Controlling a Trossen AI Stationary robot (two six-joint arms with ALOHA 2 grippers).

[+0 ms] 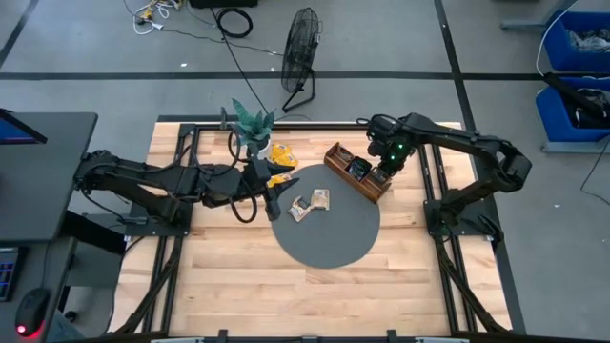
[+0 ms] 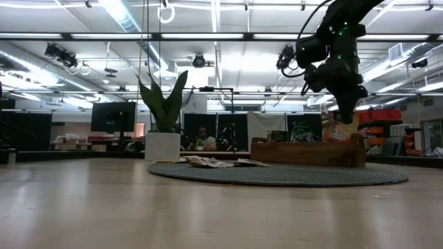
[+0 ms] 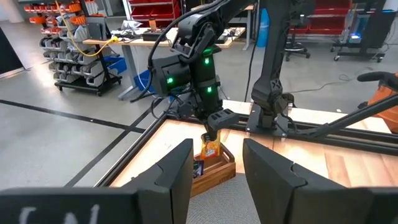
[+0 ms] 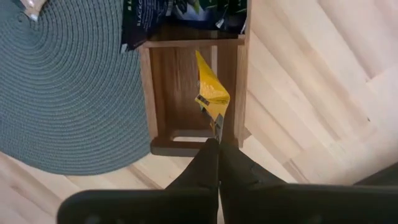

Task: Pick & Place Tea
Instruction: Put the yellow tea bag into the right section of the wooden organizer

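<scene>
I see the tray (image 1: pixel 358 172) straddling the mat's (image 1: pixel 324 238) far right edge, loose packets (image 1: pixel 312 204) on the mat to its left, and the plant (image 1: pixel 253 124) behind the mat's left side.

Grey concrete floor (image 1: pixel 114 76) with dark tape lines, cables (image 1: pixel 229 19) and a floor fan (image 1: pixel 301 48) beyond the table. Blue bins (image 1: pixel 577 57) at the high view's right edge, black desk (image 1: pixel 38 162) at its left. Ceiling strip lights (image 2: pixel 118 10) on. Shelving rack (image 3: pixel 81 56) and red cabinets (image 3: pixel 155 7) in back.
</scene>
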